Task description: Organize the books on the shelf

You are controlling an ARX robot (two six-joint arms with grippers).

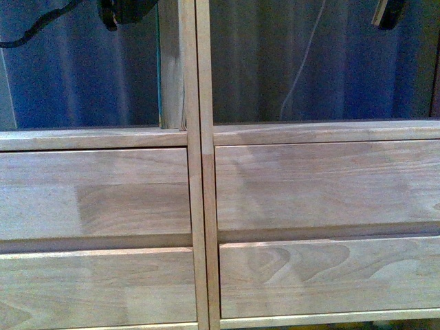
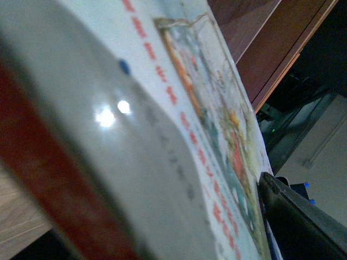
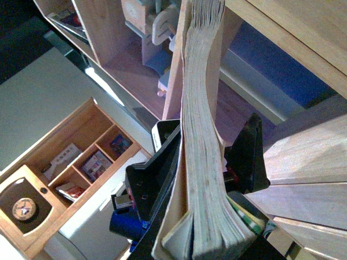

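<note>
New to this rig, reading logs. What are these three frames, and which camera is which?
It is a robot with two arms, each ending in a gripper. The front view comes from a body camera facing the shelf, mostly its drawer fronts; the left gripper shows at the top edge. The other two cameras ride on the wrists. The left wrist view is filled by an illustrated book beside one finger; whether it is gripped is hidden. In the right wrist view, the right gripper clamps a thick book between two black fingers.
</note>
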